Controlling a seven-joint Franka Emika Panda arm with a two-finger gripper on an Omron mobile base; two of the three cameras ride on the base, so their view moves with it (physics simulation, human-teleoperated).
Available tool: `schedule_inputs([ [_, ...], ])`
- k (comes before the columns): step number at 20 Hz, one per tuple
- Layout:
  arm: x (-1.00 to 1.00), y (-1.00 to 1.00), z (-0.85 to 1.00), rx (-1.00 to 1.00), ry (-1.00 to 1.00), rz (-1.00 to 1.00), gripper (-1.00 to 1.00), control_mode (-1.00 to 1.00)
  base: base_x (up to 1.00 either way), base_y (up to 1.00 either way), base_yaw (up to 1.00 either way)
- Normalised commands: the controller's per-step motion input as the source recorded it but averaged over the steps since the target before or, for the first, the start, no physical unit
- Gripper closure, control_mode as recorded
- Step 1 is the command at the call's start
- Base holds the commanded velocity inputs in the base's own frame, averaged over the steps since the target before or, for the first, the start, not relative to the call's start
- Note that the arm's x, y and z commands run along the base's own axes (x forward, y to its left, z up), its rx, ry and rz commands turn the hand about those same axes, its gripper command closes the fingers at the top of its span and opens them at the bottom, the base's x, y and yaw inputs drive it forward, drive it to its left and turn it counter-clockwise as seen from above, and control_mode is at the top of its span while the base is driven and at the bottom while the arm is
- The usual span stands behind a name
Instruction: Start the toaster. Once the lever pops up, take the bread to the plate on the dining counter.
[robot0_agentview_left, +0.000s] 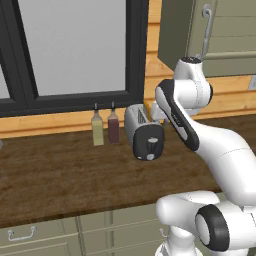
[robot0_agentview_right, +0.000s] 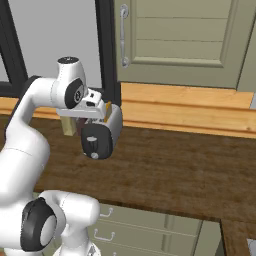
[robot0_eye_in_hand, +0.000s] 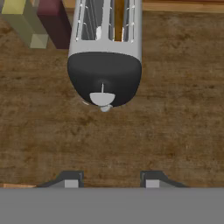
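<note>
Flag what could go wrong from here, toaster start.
1. The claw hangs short of the toaster with fingers parted; a descent could miss the small lever.
2. Two bottles stand close beside the toaster; a sideways swing could topple them.
3. Pushing the dark end panel could slide the toaster.

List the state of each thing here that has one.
Toaster: upright on the counter, bread in one slot, untouched.
Bread: in the slot.
Pincer: open, empty, short of the toaster.
Two bottles: upright, side by side.
Cabinet door: closed.
</note>
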Motion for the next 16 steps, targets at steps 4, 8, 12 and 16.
schedule_inputs([
  [4, -0.27, 0.03, -0.11, -0.01, -0.04, 0.01, -1.0, -1.0, 0.0, 0.0, 0.0],
  [8, -0.4, 0.16, -0.29, -0.01, -0.1, 0.01, -1.0, -1.0, 0.0, 0.0, 0.0],
  [12, 0.0, 0.18, -0.36, 0.0, -0.05, -0.02, -1.0, -1.0, 0.0, 0.0, 0.0],
  [16, 0.13, 0.1, -0.33, 0.0, -0.08, -0.11, -1.0, -1.0, 0.0, 0.0, 0.0],
])
